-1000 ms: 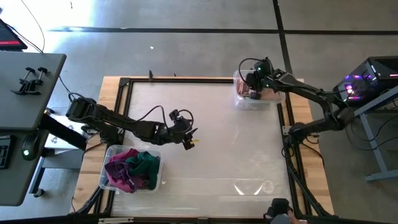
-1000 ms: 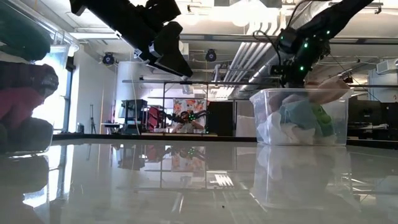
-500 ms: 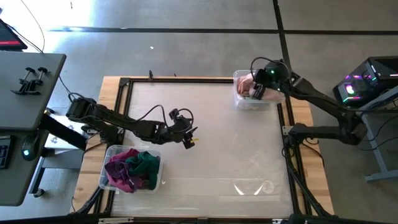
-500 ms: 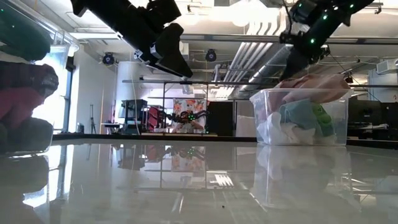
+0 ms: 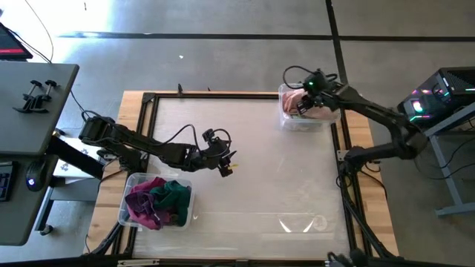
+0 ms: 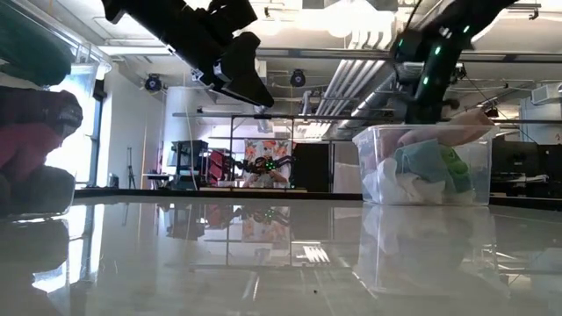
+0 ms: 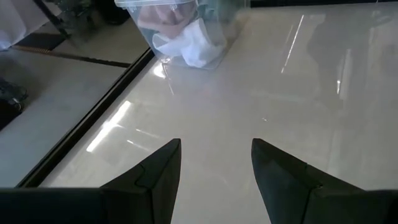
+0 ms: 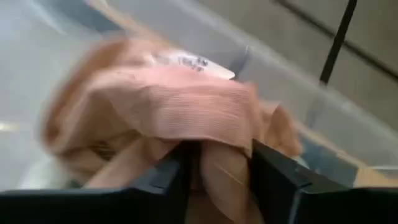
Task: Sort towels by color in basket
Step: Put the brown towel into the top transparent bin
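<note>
A clear bin (image 5: 286, 122) stands at the table's far right. In it, a peach-pink towel (image 6: 448, 123) lies on top of pale teal (image 6: 421, 162), lime green (image 6: 452, 162) and white (image 6: 382, 184) towels. My right gripper (image 5: 300, 106) reaches down into this bin and is shut on the peach-pink towel (image 8: 186, 106). A second clear bin (image 5: 130, 182) at the near left holds magenta (image 5: 145, 204) and dark green (image 5: 171, 196) towels. My left gripper (image 5: 228, 167) hangs open above the table's middle left, with nothing between its fingers (image 7: 161, 168). My right gripper pinches a bunched fold (image 8: 217, 155) of the peach-pink towel between its two fingers (image 8: 273, 180). The fingers slant down into the bin from above. The rest of the towel lies slack on the other towels in the bin. How many layers it has cannot be told.
A black frame (image 5: 245, 96) runs round the glossy tabletop, with wooden edges outside it. Bare table lies between the two bins. A grey side table (image 5: 30, 81) stands left of the table, and a lit machine (image 5: 438, 96) stands to its right.
My right gripper has lifted a little above the far-right bin, rolled about its own axis, and come back down onto the peach-pink towel. The towel's top has shifted in the bin.
</note>
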Action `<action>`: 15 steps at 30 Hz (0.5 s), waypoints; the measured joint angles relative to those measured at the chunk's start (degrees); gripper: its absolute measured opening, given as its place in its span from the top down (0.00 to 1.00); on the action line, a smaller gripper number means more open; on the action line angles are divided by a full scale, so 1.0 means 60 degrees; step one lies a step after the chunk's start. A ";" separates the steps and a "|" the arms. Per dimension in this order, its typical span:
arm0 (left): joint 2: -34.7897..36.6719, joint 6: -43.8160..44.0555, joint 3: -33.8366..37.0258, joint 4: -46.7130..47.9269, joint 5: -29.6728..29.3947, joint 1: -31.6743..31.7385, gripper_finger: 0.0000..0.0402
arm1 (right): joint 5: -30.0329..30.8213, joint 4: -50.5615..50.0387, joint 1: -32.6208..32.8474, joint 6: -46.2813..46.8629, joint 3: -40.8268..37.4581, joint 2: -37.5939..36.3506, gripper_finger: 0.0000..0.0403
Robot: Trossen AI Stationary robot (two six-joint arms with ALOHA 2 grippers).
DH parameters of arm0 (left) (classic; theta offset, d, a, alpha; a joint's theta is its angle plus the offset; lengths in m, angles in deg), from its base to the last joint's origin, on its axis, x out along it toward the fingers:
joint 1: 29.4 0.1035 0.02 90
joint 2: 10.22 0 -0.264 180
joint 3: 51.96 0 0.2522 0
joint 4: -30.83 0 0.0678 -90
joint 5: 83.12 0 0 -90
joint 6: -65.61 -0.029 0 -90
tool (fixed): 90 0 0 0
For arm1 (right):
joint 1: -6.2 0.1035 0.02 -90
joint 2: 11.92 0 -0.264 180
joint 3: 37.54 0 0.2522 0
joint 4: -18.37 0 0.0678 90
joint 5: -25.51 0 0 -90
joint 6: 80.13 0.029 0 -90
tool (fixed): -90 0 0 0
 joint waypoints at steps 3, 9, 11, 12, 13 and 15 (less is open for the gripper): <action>0.0000 -0.0041 0.0000 -0.0049 0.0000 -0.0063 0.54 | -0.0631 0.0052 -0.0151 -0.0356 0.0002 0.0906 0.77; 0.0000 -0.0465 0.0001 -0.0573 0.0007 -0.0081 0.54 | -0.0711 0.0065 -0.0221 -0.0990 0.0004 0.1900 0.88; 0.0002 -0.0544 0.0001 -0.0671 0.0044 -0.0078 0.54 | -0.0750 0.0091 -0.0221 -0.1188 0.0009 0.1858 0.86; 0.0004 -0.0550 0.0000 -0.0725 0.0106 -0.0076 0.54 | -0.0772 0.0082 -0.0221 -0.1222 0.0023 0.1788 0.83; 0.0004 -0.0555 0.0000 -0.0768 0.0143 -0.0075 0.54 | -0.0797 0.0022 -0.0221 -0.1279 0.0075 0.1702 0.81; 0.0007 -0.0558 0.0002 -0.0801 0.0158 -0.0075 0.54 | -0.0798 -0.0111 -0.0221 -0.1439 0.0235 0.1443 0.74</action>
